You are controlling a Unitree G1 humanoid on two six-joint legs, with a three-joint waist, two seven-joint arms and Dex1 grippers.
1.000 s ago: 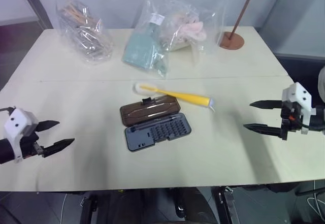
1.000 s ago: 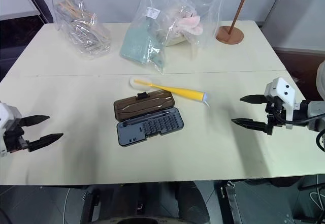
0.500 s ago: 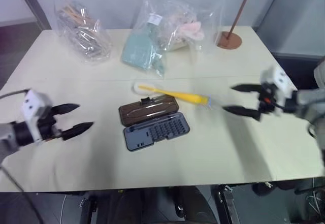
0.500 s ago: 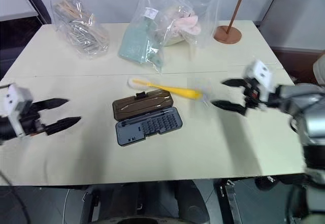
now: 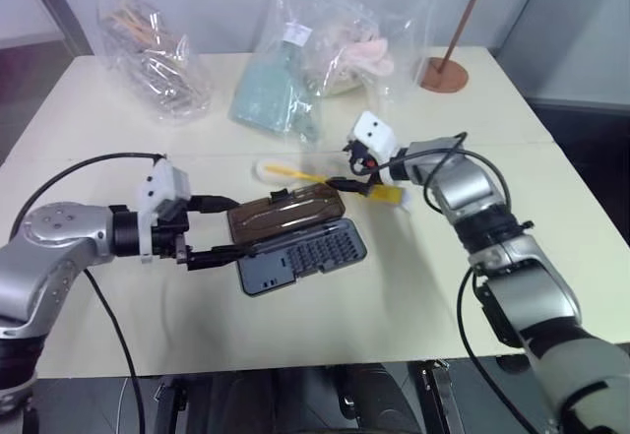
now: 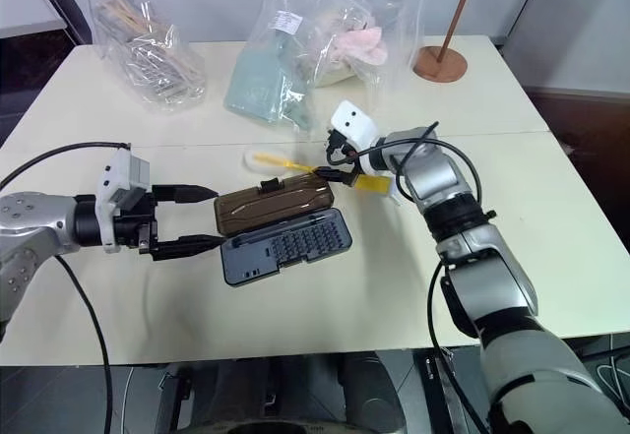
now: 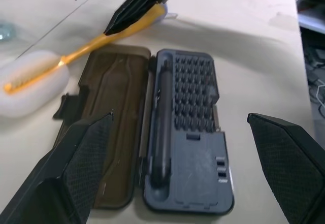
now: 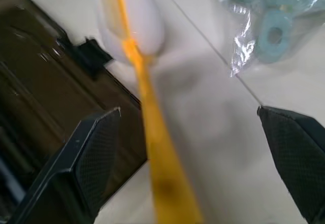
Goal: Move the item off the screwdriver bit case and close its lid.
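The screwdriver bit case lies open mid-table, its grey base holding rows of bits and its brown lid folded flat behind. The item, a yellow-handled brush, runs along the lid's far edge with its white head on the table by the latch. My right gripper is open, and its fingers straddle the yellow handle. At the case's left end my left gripper is open too and points at the case, a little short of it.
Two clear plastic bags lie along the table's far side. A copper lamp stand rises at the back right. Bare tabletop lies in front of the case and to its right.
Both arms swung in from the table's sides. The right gripper travelled left to the brush handle and its jaws stayed open. The left gripper moved right to the case's end.
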